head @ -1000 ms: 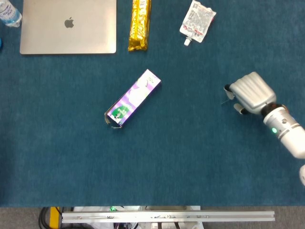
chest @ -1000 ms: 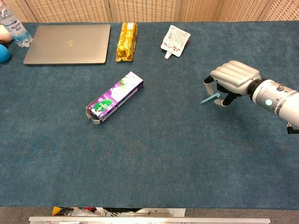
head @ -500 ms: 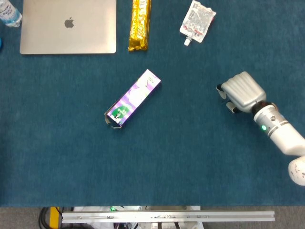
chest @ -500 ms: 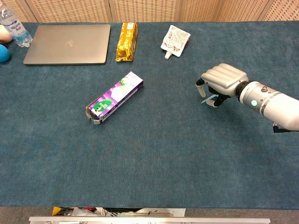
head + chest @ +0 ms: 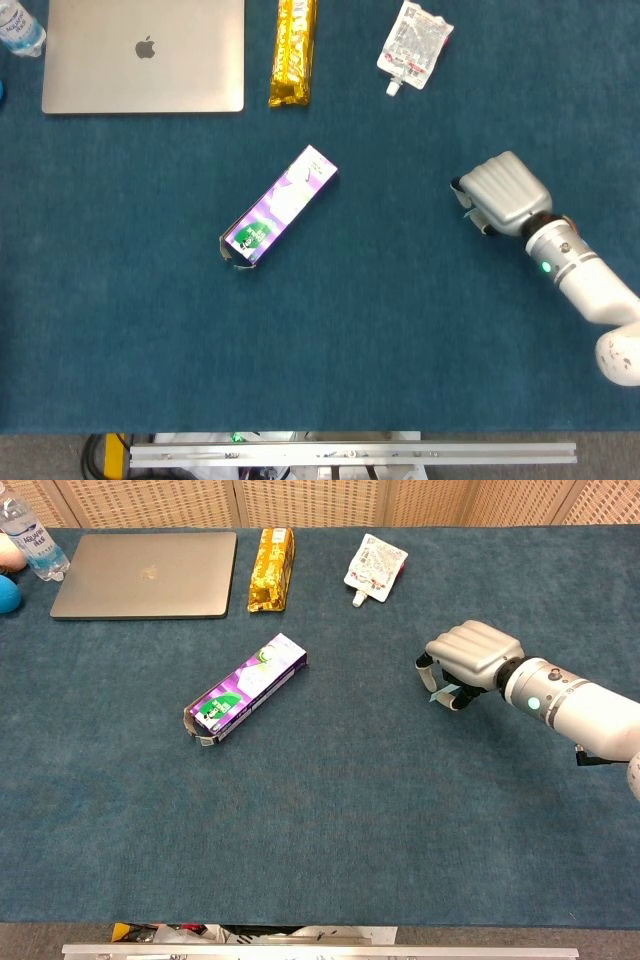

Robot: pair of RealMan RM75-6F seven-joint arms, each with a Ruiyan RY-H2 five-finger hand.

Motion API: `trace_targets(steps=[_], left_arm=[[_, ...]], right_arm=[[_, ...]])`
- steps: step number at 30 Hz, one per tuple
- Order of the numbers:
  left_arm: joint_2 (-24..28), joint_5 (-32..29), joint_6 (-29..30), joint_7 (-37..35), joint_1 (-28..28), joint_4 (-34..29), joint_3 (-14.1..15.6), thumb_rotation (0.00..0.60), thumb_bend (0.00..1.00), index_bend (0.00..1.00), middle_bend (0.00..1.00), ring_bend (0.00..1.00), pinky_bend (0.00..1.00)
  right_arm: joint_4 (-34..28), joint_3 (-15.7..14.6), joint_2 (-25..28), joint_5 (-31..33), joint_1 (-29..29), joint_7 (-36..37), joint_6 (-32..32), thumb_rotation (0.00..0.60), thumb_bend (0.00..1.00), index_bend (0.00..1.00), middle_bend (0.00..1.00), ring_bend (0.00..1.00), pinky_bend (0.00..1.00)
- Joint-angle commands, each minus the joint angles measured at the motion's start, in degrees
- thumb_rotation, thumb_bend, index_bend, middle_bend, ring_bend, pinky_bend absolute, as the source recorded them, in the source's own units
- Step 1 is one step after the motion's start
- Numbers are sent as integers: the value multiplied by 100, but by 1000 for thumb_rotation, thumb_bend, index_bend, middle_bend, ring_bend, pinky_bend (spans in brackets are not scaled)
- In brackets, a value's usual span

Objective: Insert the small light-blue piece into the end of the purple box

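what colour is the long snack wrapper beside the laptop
Golden yellow; the snack wrapper beside the laptop shows best in the head view.

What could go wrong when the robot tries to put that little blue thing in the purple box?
The right hand covers most of the small light-blue piece, so whether it is held firmly cannot be told; it might slip out on the way.

The purple box lies loose and slanted on the blue table cover, with no hand steadying it. A push at its open end could likely slide or turn it rather than seat the piece.
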Motion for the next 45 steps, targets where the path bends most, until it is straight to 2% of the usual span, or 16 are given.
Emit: trace_targets(steps=[1,12,26,32,38,45], left_arm=[[-1,-19,3,-25,7,14,-9,600,358,190,192,162,121],[-15,-18,16,-74,25,66,-11,600,358,190,192,162,121],[-26,-43,-4,-110,39,114,-11,600,358,190,192,162,121],[-28,-49,-23,-110,40,124,-7,600,358,190,192,161,121],[-4,-53,-32,-109,45,108,-2,600,358,190,192,161,121],[25,-27,12,-108,66,51,5,600,358,190,192,162,121]], right_arm=[[15,-13,-18,31,16,-19,-4,600,338,538,1000,1000,1000],[-5,-69,-35,74,16,8,75,600,338,543,1000,1000,1000],[-72,-100,0,203,60,-83,99,600,338,633,1000,1000,1000],[-149,-68,39,217,76,-24,134,600,338,643,1000,1000,1000],[-754,219,278,194,184,411,100,600,338,643,1000,1000,1000],[-1356,926,347,724,630,1254,-436,600,340,643,1000,1000,1000]])
